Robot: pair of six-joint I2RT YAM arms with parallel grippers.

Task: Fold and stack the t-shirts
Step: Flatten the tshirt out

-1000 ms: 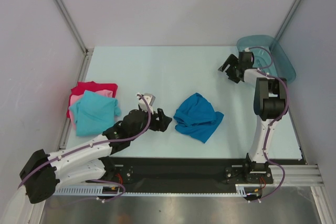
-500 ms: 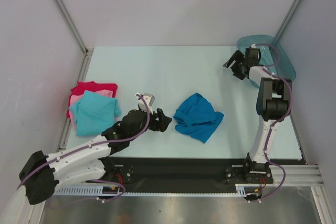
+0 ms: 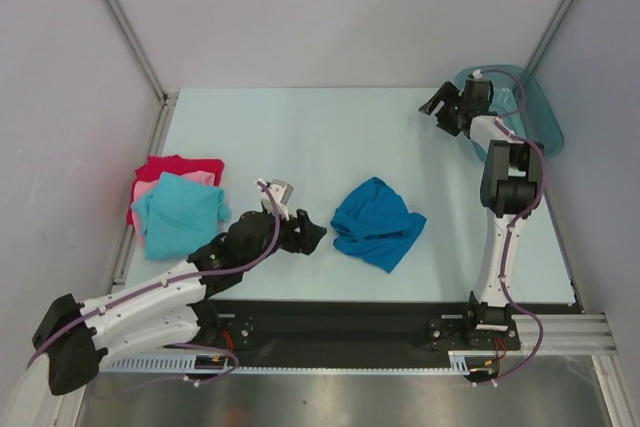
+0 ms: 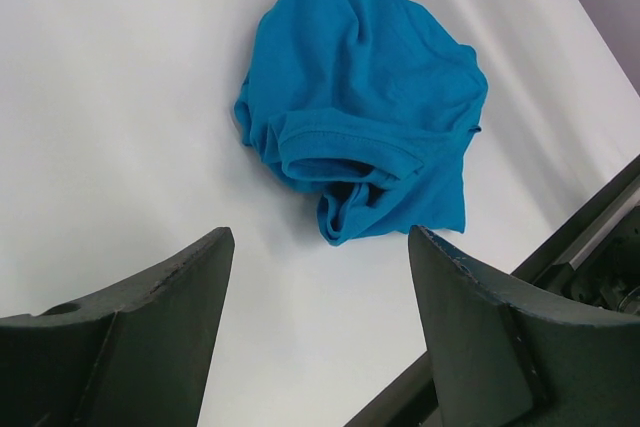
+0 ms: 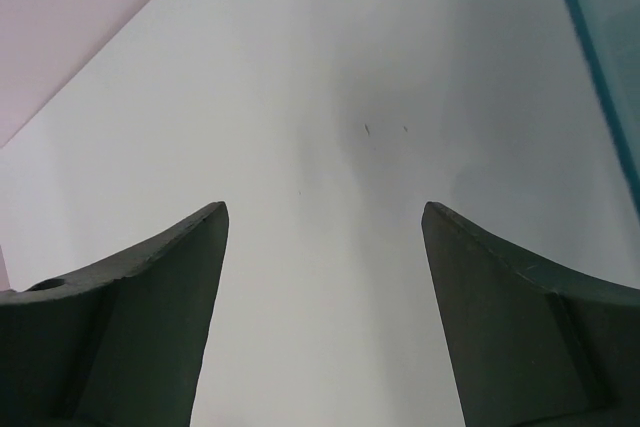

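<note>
A crumpled medium blue t-shirt (image 3: 377, 222) lies on the table near the front middle; it also shows in the left wrist view (image 4: 365, 107). At the left, a light turquoise t-shirt (image 3: 178, 212) lies on a pink t-shirt (image 3: 145, 190) and a red t-shirt (image 3: 180, 164) in a stack. My left gripper (image 3: 312, 234) is open and empty, well above the table just left of the blue shirt (image 4: 320, 242). My right gripper (image 3: 437, 112) is open and empty at the far right, beside the tray (image 5: 325, 217).
A teal translucent plastic tray (image 3: 528, 107) stands at the far right corner; its edge shows in the right wrist view (image 5: 600, 67). A black strip (image 3: 340, 312) runs along the table's near edge. Grey walls enclose the table.
My left gripper has hardly moved. My right gripper has moved back, toward the tray. The shirts have not moved.
</note>
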